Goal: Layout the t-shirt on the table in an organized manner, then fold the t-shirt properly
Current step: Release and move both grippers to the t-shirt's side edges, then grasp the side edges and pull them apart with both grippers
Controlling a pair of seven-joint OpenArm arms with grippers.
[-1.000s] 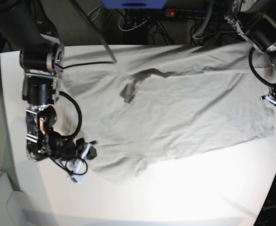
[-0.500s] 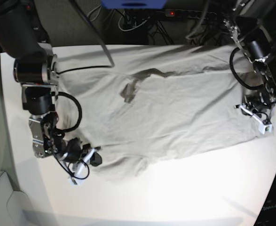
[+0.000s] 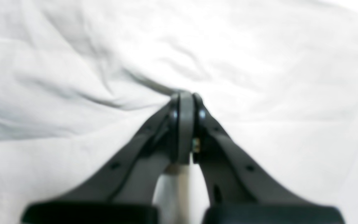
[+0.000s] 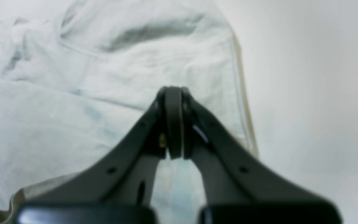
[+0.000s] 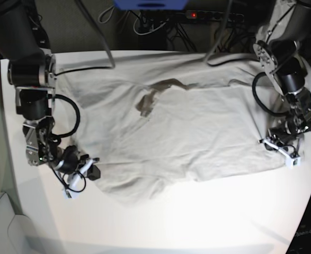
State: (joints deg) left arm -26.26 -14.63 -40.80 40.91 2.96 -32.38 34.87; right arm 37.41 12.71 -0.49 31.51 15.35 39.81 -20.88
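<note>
T-shirt (image 5: 181, 127) lies spread across table (image 5: 208, 217), collar toward 10 o'clock. Left gripper (image 5: 280, 150) clenched at the hem corner, 3 o'clock; right gripper (image 5: 80, 172) clenched by the sleeve, 8 o'clock. Cloth pinch probable but blurred. Likely grips for tensioning flat.

Both of my wrist views are soft with blur. My left gripper (image 3: 185, 96) has its jaws pressed together, and any cloth caught between them is hidden; whether they pinch the t-shirt (image 3: 73, 77) I cannot tell. The cloth runs off every edge ahead of and beside those jaws. My right gripper (image 4: 172, 91) hides the t-shirt beneath its jaws too. Its near fold is cut off below, and the surface (image 4: 315, 93) beside it runs off the right edge.
</note>
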